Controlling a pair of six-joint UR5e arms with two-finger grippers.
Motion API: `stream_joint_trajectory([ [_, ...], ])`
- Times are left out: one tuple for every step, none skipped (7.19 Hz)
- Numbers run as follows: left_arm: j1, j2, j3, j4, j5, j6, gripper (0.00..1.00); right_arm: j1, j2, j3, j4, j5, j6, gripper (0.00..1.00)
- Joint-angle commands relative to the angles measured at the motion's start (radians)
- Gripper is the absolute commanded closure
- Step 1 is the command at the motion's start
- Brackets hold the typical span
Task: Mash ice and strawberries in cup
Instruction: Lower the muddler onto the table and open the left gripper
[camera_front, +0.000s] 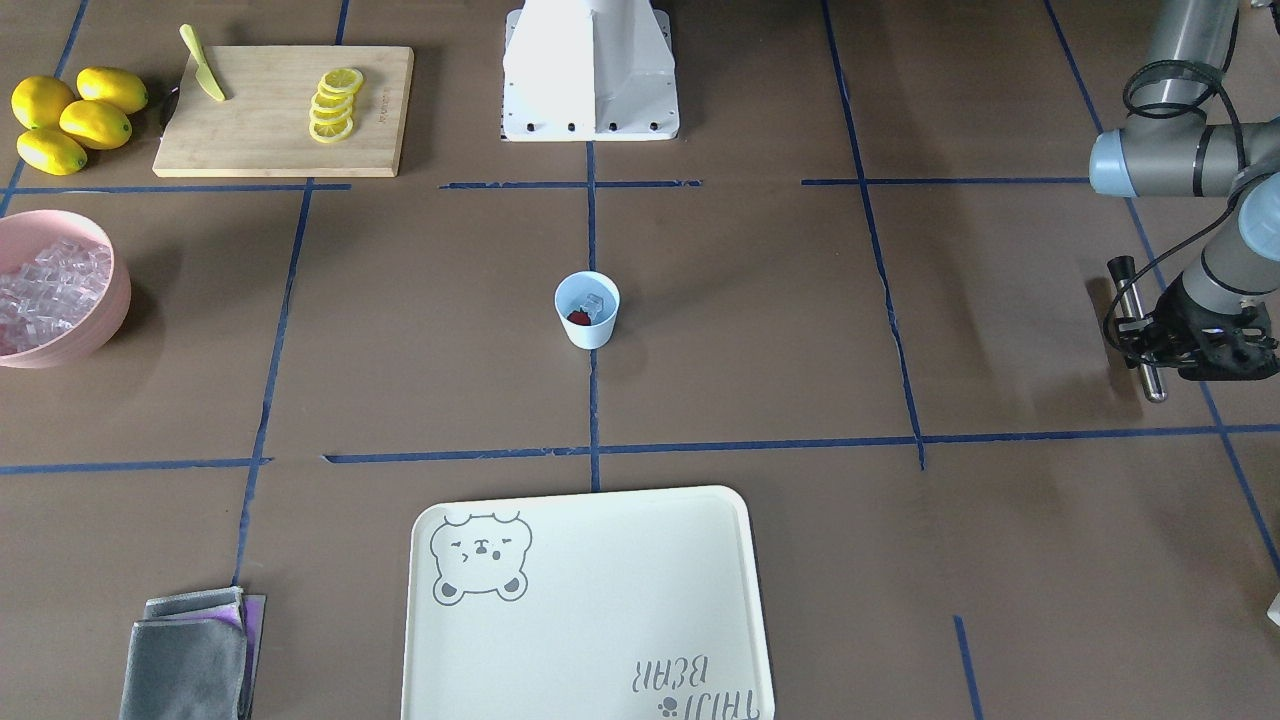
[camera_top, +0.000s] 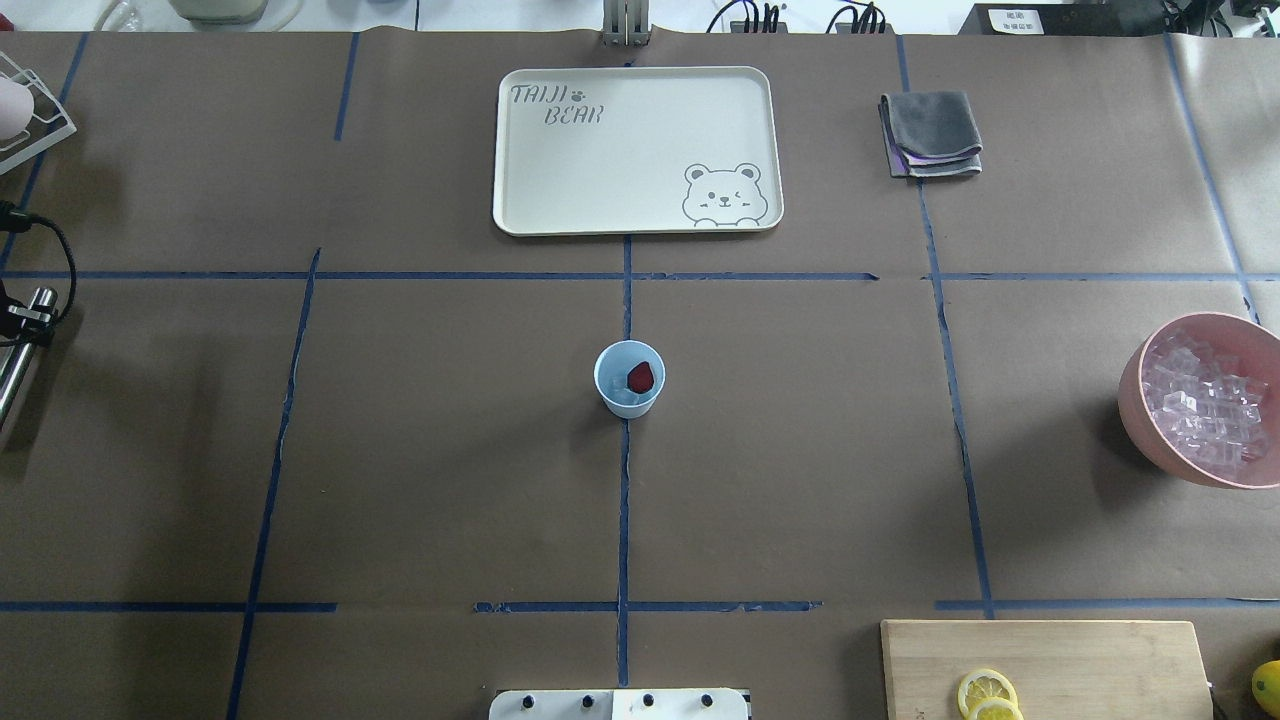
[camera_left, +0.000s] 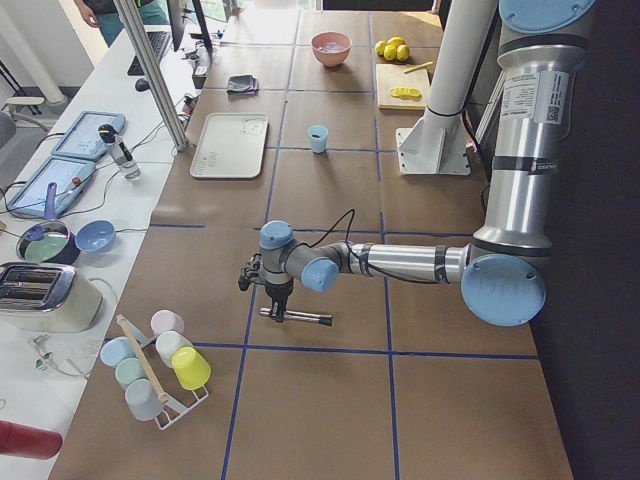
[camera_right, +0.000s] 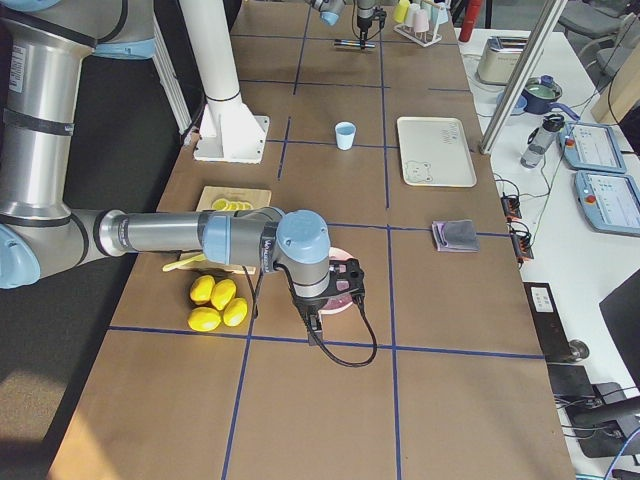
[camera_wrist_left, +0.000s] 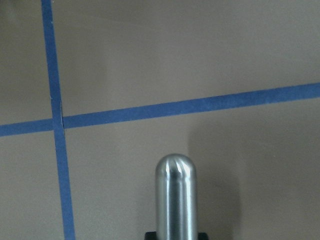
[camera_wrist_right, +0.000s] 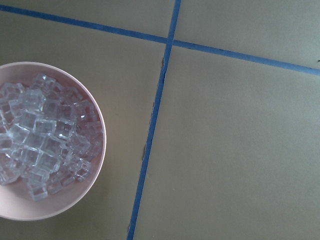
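Observation:
The light blue cup (camera_front: 587, 312) stands upright at the table's middle, also in the overhead view (camera_top: 629, 380). Inside it lie a dark red strawberry (camera_top: 641, 377) and clear ice (camera_front: 596, 304). My left gripper (camera_front: 1140, 343) is far off to the cup's side, near the table's end, shut on a metal rod (camera_front: 1143, 340) with a black tip. The rod's rounded end shows in the left wrist view (camera_wrist_left: 175, 195), held low over the table. My right gripper (camera_right: 338, 285) hovers over the pink bowl (camera_wrist_right: 98, 150) of ice cubes (camera_wrist_right: 40, 135); I cannot tell whether it is open or shut.
A cream bear tray (camera_front: 600, 620) lies on the operators' side of the cup. A folded grey cloth (camera_front: 190, 655), a cutting board (camera_front: 270, 110) with lemon slices (camera_front: 335, 105) and a knife (camera_front: 203, 65), whole lemons (camera_front: 70, 120), and the robot base (camera_front: 590, 70) ring the table. A cup rack (camera_left: 160, 360) stands near the left gripper.

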Motion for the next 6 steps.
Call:
stream_joint_trajectory([
  [-0.004, 0.001, 0.000, 0.000, -0.002, 0.001, 0.00, -0.001, -0.001, 0.004, 0.000, 0.001, 0.000, 0.00],
  [-0.007, 0.003, -0.014, 0.008, -0.029, 0.009, 0.00, 0.001, 0.001, 0.004, 0.000, 0.001, 0.002, 0.00],
  [-0.039, -0.003, -0.017, 0.011, -0.095, 0.061, 0.00, -0.001, -0.001, 0.004, 0.000, 0.001, 0.000, 0.00],
  [-0.127, -0.004, -0.019, 0.034, -0.142, 0.142, 0.00, 0.001, 0.001, 0.004, 0.000, 0.001, 0.000, 0.00],
  [-0.189, -0.004, -0.058, 0.109, -0.173, 0.252, 0.00, -0.001, 0.001, 0.008, 0.000, -0.001, 0.002, 0.00],
  [-0.284, -0.004, -0.103, 0.243, -0.181, 0.405, 0.00, 0.001, -0.001, 0.008, 0.000, -0.001, 0.000, 0.00],
])
